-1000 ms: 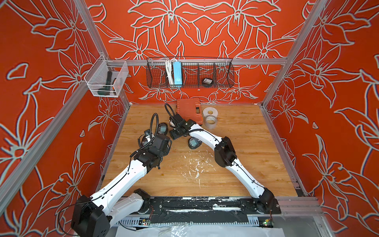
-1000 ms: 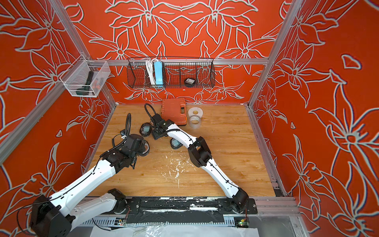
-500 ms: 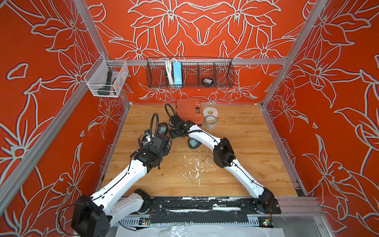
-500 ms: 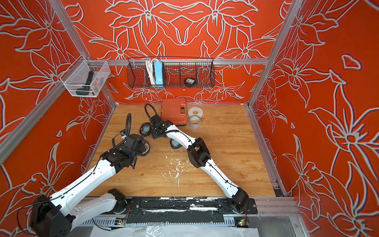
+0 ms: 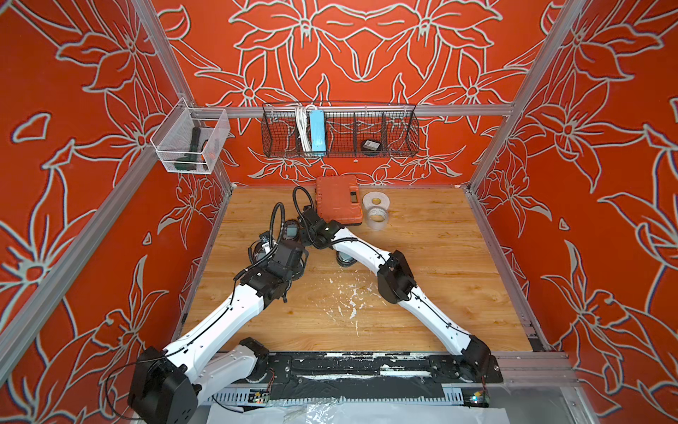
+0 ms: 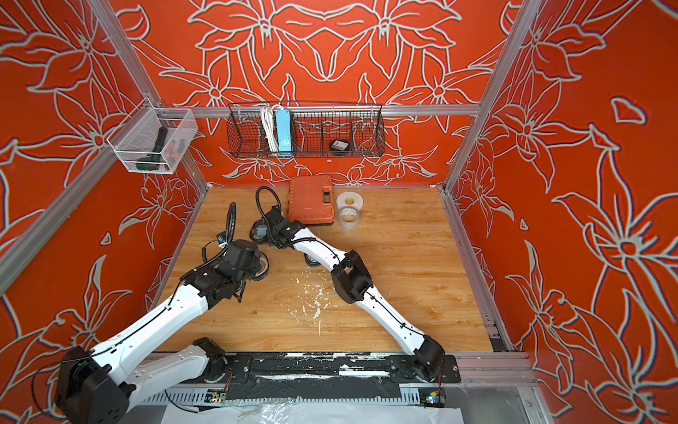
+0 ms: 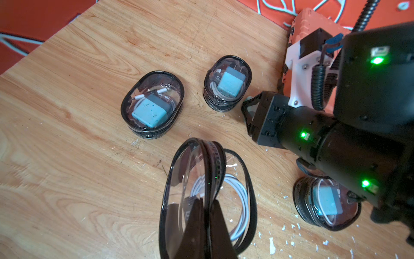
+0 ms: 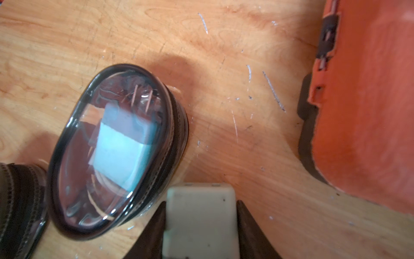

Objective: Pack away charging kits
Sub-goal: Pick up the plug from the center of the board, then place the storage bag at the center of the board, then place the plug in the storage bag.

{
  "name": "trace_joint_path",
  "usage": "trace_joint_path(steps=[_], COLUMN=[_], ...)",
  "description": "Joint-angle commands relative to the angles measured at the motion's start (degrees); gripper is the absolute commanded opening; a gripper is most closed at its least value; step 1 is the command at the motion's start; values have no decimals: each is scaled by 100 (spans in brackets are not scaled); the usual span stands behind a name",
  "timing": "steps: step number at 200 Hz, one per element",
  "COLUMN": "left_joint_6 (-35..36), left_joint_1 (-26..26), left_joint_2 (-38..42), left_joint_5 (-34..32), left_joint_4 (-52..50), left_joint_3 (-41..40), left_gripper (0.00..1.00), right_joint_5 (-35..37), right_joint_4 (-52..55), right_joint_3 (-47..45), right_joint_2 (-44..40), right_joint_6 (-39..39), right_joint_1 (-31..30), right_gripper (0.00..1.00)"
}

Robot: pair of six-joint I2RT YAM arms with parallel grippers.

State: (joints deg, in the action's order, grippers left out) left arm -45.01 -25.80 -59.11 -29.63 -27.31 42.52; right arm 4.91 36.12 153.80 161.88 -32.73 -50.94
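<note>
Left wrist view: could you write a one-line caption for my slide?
Left tool pinches the open pouch holding a white cable; three closed pouches lie nearby.

Bright, even light is filling both top views. In the right wrist view the pale cube plug [image 8: 200,222] in the right tool [image 8: 201,201] is lying out of focus; the oval black-rimmed clear-faced pouch [image 8: 116,148] is catching glare and shadowing the wooden table [image 8: 224,44].

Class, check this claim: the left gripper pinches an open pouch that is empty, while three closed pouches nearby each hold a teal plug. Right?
No: the open pouch in the left gripper is not empty; the left wrist view shows a coiled white cable inside. The rest is right.
</note>
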Motion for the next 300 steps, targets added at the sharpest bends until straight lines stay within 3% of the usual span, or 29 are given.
trace_joint_path(steps=[1,35,89,152,193,246,300], left_joint_6=[-7,87,326,961,1063,1041,1070], left_joint_1=[51,67,75,67,1,-672,-1155], left_joint_2=[5,-4,2,24,-30,-541,-1462], left_joint_5=[-27,74,420,1865,2638,2687,2671], left_joint_4=[68,202,518,1540,2055,2493,2524], left_joint_3=[-17,-60,-139,-398,-559,-565,-155], left_gripper=[0,0,0,0,0,0,0], right_joint_5=[115,83,27,484,582,522,283], right_joint_4=[442,523,-818,-1561,-2130,-2622,-2935], right_joint_3=[-314,-854,-4036,-6899,-8670,-10056,-10268], right_joint_2=[225,-439,-3136,-5774,-7269,-8420,-8445], right_joint_6=[-178,-47,126,68,-363,-795,-923], right_joint_1=[-32,-31,-31,-24,-23,-39,-236], right_gripper=[22,11,7,6,7,10,10])
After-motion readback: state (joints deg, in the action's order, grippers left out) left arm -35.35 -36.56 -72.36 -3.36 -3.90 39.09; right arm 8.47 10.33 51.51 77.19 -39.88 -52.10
